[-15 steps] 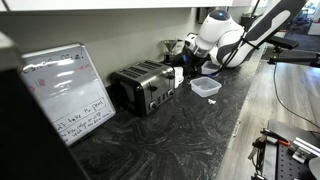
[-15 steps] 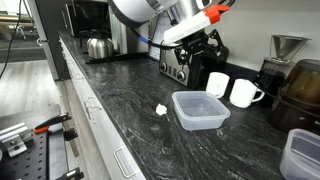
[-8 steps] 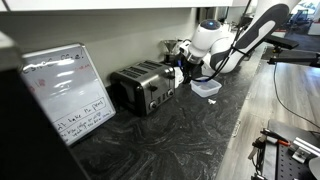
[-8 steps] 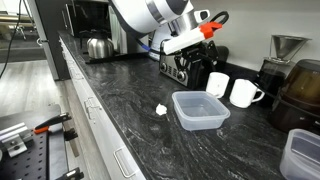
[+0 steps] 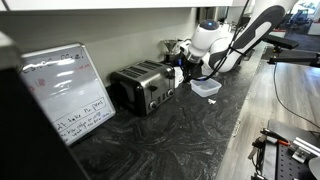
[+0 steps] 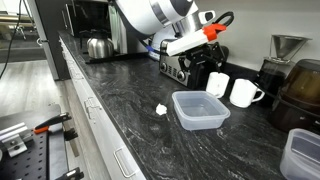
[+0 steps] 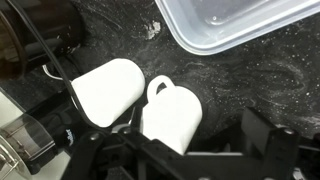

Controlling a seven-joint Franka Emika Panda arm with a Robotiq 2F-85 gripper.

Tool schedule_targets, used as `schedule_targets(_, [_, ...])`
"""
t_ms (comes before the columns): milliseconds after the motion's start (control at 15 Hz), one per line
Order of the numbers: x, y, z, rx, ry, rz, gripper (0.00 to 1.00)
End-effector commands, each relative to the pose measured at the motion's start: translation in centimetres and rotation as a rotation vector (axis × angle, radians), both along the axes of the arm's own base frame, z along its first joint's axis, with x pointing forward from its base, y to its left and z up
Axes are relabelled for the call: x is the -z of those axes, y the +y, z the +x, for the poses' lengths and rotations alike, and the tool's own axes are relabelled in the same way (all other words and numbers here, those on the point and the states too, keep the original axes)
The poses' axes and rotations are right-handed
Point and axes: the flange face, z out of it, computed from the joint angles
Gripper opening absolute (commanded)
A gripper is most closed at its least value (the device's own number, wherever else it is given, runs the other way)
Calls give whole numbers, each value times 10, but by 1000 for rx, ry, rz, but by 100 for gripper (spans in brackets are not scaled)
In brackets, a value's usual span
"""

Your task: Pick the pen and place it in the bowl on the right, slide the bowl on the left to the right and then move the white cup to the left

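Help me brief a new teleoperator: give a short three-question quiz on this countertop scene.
1. True or false: the clear plastic container holds a pen.
2. The gripper hovers above: A) a sink, B) the white mugs, C) a plate.
3. How many white mugs stand on the counter?
Key: 1 false, it looks empty; 2 B; 3 two.
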Motion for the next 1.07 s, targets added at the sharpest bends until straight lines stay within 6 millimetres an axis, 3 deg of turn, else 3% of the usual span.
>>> schedule_targets(0, [2, -12, 2, -35, 20, -21, 100])
schedule_targets(600, [12, -21, 13, -244, 110, -27, 100])
schedule_targets(1000, [-2, -31, 34, -258, 87, -42, 100])
